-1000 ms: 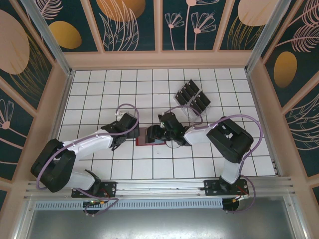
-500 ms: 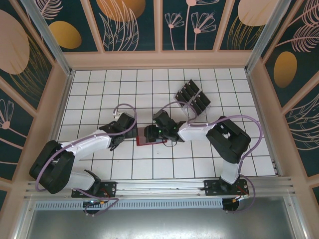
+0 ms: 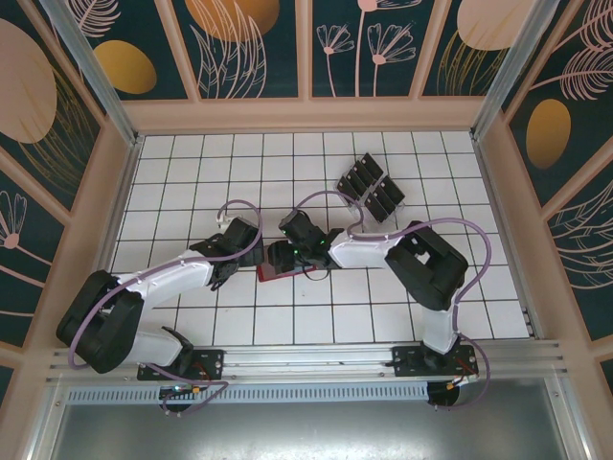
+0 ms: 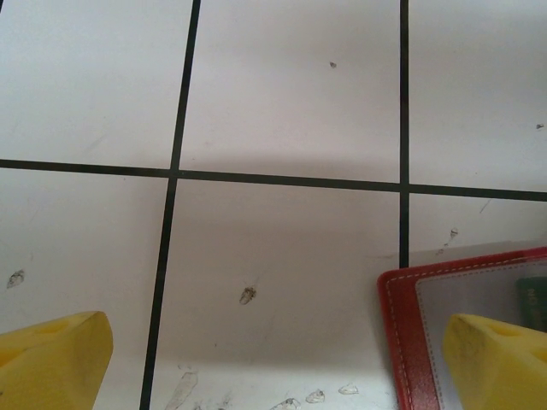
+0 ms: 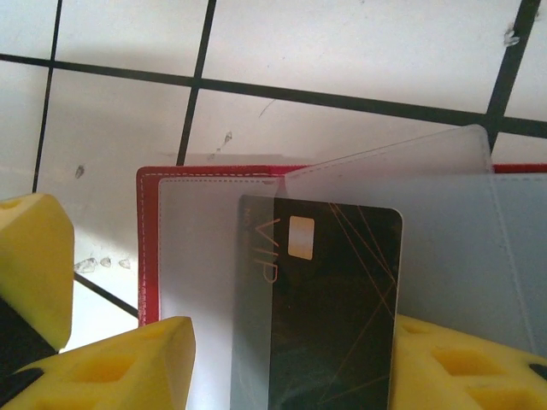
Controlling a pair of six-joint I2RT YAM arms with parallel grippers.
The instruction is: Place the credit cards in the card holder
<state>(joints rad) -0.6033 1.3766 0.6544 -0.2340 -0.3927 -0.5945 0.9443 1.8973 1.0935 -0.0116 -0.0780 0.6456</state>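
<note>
— Whereabouts of red stitched folding card holder?
— Lies open on white tiled table, near the middle, between both arms.
— Black rectangular credit card with gold chip and VIP lettering?
— Rests on holder, one long edge tucked under frosted clear sleeve.
— Yellow right fingers?
— Stand apart, straddling card; gap shows beside one finger, other sits right at card's edge.
— Yellow left fingers?
— Spread wide, nothing between, one tip over holder's corner.
— Other black cards?
— Stand upright in rows, well apart, toward back right.
</note>
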